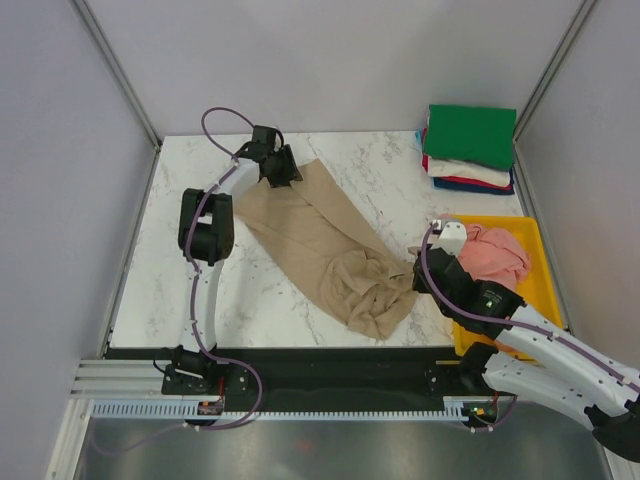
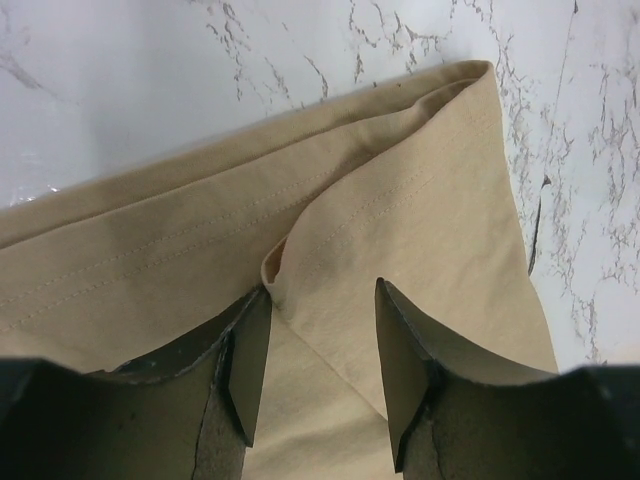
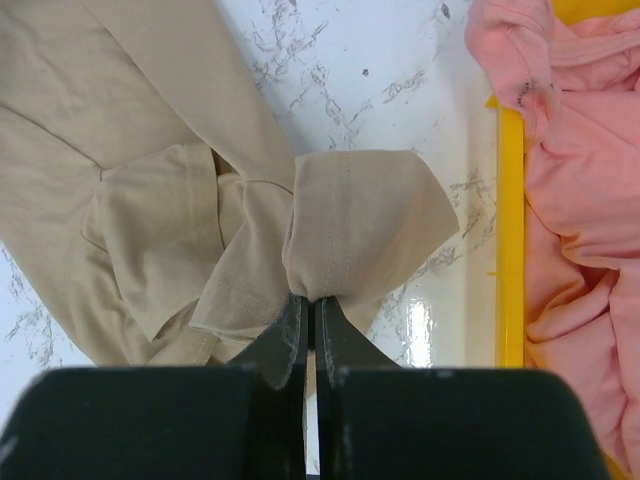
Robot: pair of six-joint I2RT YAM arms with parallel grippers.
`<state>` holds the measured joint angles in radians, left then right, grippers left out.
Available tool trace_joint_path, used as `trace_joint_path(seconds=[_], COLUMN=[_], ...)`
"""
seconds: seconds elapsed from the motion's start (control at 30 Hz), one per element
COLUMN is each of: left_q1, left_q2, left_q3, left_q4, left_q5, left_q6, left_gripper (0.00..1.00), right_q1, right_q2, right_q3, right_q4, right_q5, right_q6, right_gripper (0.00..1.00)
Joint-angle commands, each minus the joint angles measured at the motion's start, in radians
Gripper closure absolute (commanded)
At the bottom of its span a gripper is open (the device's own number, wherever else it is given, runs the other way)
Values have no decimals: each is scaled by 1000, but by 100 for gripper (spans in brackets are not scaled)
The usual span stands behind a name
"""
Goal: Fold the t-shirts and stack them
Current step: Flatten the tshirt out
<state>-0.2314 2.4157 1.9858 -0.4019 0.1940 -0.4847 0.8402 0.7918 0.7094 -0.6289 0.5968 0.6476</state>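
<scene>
A tan t-shirt (image 1: 325, 245) lies stretched diagonally across the marble table, bunched at its near right end. My left gripper (image 1: 283, 172) is open at the shirt's far left corner, jaws either side of a fold of tan cloth (image 2: 330, 250). My right gripper (image 1: 418, 268) is shut on the shirt's hem (image 3: 350, 225) at the near right end. A pink t-shirt (image 1: 495, 253) lies crumpled in the yellow tray (image 1: 545, 290). A folded stack with a green t-shirt (image 1: 470, 133) on top, white, red and blue below, sits at the far right.
The yellow tray's rim (image 3: 510, 230) runs just right of my right gripper, the pink shirt (image 3: 580, 200) inside it. Grey walls enclose the table. Bare marble (image 1: 190, 290) shows left of the tan shirt and between it and the stack.
</scene>
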Motion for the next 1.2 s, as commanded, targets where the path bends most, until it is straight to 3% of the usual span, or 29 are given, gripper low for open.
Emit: trace_joint_path(seconds=[0.0, 0.17, 0.3, 0.37, 0.4, 0.57, 0.8, 1.17], left_q1=[-2, -2, -2, -2, -2, 15, 66, 95], left_q2=[16, 29, 49, 54, 52, -23, -369, -1142], left_q3=[39, 50, 80, 93, 102, 90, -102, -390], left_q4=[14, 15, 15, 15, 15, -9, -28, -69], left_q5=[-2, 2, 16, 22, 27, -10, -50, -145], left_q6=[14, 14, 1, -6, -8, -18, -17, 147], left_gripper=[47, 53, 78, 85, 95, 98, 98, 98], right_q1=[-3, -1, 0, -1, -1, -1, -1, -1], right_q2=[-22, -28, -25, -22, -19, -16, -11, -72], right_q3=[-5, -13, -16, -16, -18, 5, 119, 421], right_q4=[6, 1, 1, 1, 3, 0, 0, 50], right_q5=[-5, -3, -3, -2, 0, 11, 66, 161], right_q6=[15, 17, 17, 17, 18, 20, -74, -319], right_gripper=[100, 100, 100, 100, 100, 100, 100, 100])
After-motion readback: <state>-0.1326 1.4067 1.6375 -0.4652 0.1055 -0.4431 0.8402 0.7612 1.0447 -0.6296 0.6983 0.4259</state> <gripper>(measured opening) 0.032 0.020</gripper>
